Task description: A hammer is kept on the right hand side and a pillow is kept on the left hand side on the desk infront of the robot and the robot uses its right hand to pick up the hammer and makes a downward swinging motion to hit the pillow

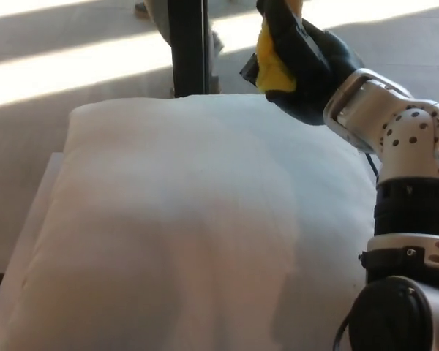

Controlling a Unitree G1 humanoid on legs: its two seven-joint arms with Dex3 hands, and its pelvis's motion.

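Over the far edge of the pillow: I saw my right hand [301, 62] held up high, near the top of the picture.
Right hand: it was black, and its fingers were wrapped tight around the yellow handle of the hammer [272, 60].
Hammer: I could only see part of the yellow handle. The rest ran out of the top of the picture, so I could not see the head.
Right arm: the silver and black arm [402, 190] came up along the right side, over the pillow's right edge.
Pillow [183, 227]: it was big and white, and it lay flat on the table [38, 201]. It filled most of the picture. The hammer was above it and did not touch it.
Left hand: I could not see it at all.
Behind the pillow: a dark post [189, 45] stood on the floor, with bright stripes of light on the floor beside it.
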